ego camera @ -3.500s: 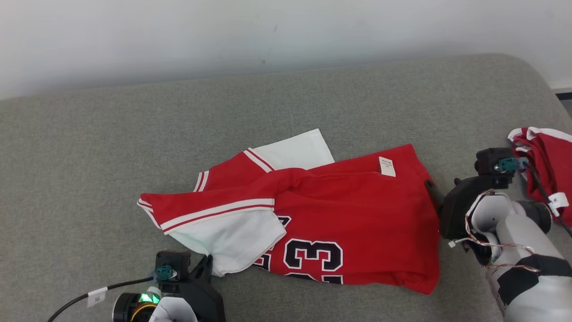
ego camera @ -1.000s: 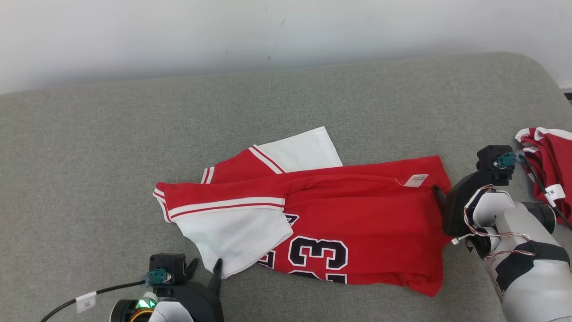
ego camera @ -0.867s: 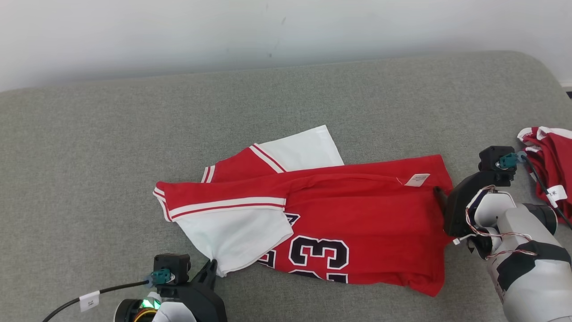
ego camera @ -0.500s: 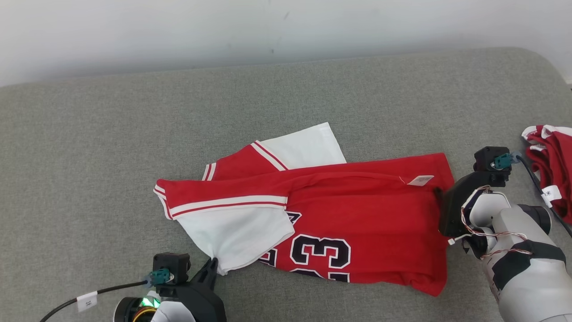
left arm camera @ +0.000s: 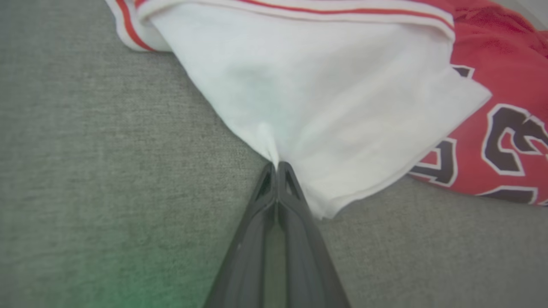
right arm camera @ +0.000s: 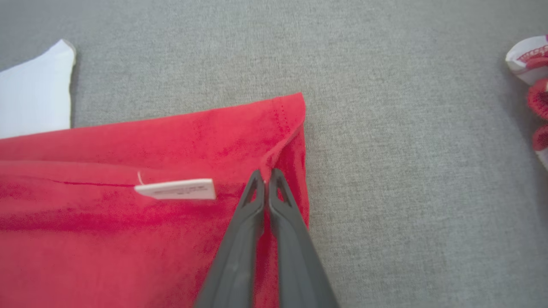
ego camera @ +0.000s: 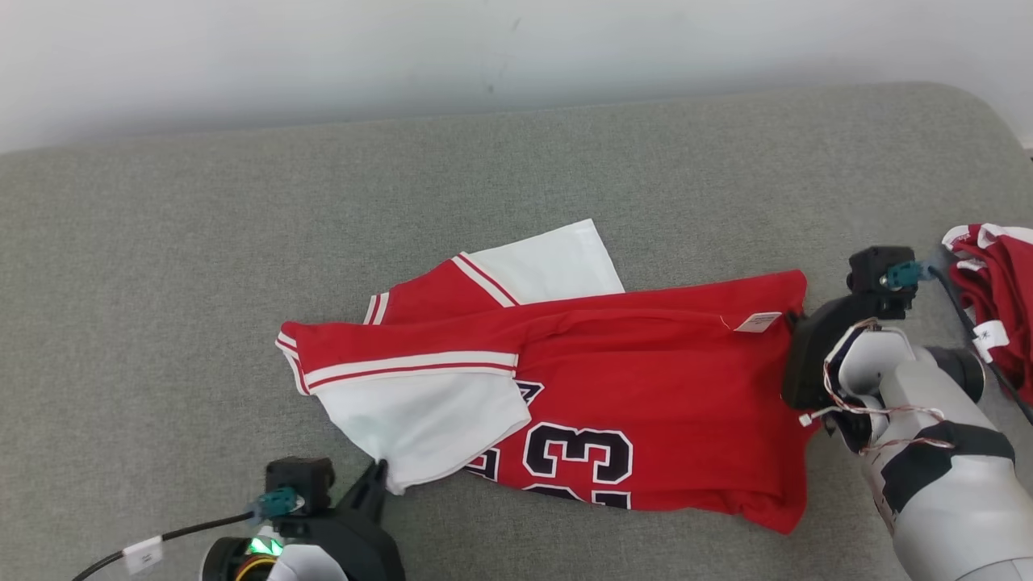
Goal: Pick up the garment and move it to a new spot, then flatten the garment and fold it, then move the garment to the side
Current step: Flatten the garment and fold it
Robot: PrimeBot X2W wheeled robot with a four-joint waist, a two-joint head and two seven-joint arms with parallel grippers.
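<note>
The garment (ego camera: 646, 387) is a red jersey with white sleeves and dark numbers, lying crumpled on the grey cushion (ego camera: 161, 282). My left gripper (ego camera: 379, 472) sits at its lower left, shut on the edge of the white sleeve (left arm camera: 325, 107); in the left wrist view the left gripper (left arm camera: 277, 164) pinches a small fold of white cloth. My right gripper (ego camera: 795, 323) is at the jersey's right edge. In the right wrist view the right gripper (right arm camera: 265, 173) is shut on a ridge of red fabric (right arm camera: 128, 239) near the corner, beside a white label (right arm camera: 177, 189).
Another red and white garment (ego camera: 993, 290) lies bunched at the cushion's right edge, seen also as red and white cloth (right arm camera: 533, 81) in the right wrist view. A pale wall (ego camera: 484, 56) runs behind the cushion. Bare grey cushion spreads to the left and behind the jersey.
Both grippers have closed on the jersey: the left on the white sleeve edge, the right on the red corner. The jersey's right edge has drawn slightly rightward and upward.
</note>
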